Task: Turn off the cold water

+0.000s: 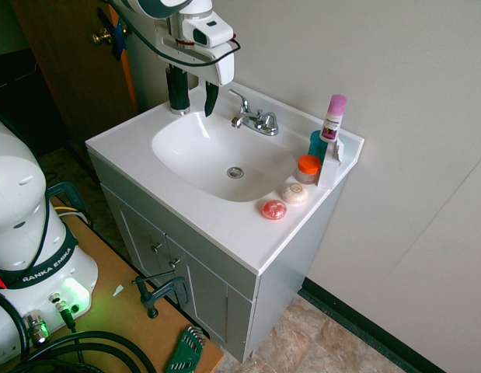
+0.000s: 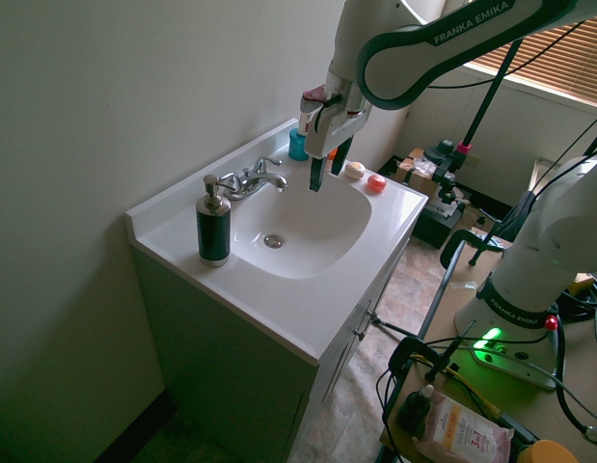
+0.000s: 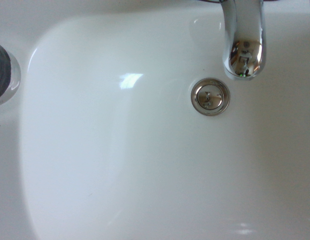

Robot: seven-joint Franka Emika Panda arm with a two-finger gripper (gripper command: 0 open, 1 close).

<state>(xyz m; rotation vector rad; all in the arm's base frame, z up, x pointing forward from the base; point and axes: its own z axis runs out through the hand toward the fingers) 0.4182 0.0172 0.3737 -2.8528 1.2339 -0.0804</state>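
The end effector (image 2: 328, 177), fingers parted and empty, hangs over the sink (image 1: 178, 167). The faucet's right-hand chrome lever (image 1: 268, 122) likely feels rigid, slick; push its free end.

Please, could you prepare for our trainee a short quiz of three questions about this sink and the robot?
1. True or false: no water stream is visible below the spout.
2. Fill in: the lid of the small jar beside the teal cup is ____.
3. Choose: the two fingers of the tool are
A) spread apart
B) pressed together
C) closed around the soap bottle

Key: 1 true; 2 orange; 3 A
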